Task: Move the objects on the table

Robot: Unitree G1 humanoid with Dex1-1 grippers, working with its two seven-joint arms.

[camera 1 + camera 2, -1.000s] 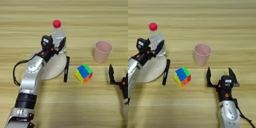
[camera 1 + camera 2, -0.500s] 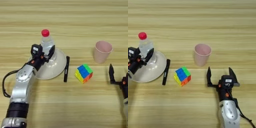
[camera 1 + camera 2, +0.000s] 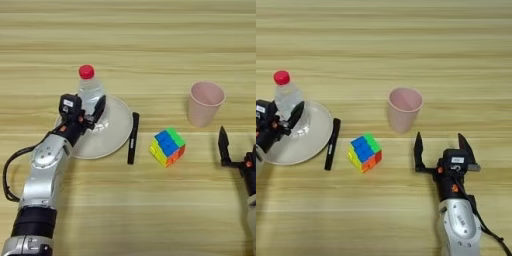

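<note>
The broad light-brown wooden bench (image 3: 150,50) with long horizontal plank grain fills both views. On its left part lies a cream round plate (image 3: 112,135). The robot's left arm, grey with a black cable looping beside it, reaches up from the lower left edge, and the left gripper (image 3: 84,111) has its jaws closed around the lower body of a clear plastic bottle with a red cap (image 3: 89,87), which stands upright over the plate's middle part. The right arm comes up from the lower right; the right gripper (image 3: 440,150) hangs over bare wood below the cup, its two black jaws spread wide apart and gripping nothing. A pink cup (image 3: 404,108) stands upright, mouth up, right of centre. A multicoloured puzzle cube (image 3: 364,152), showing blue, green, yellow and orange faces, sits near the middle, below and left of the cup. A black pen (image 3: 132,137) lies nearly lengthwise just beside the plate's right rim, between plate and cube.
</note>
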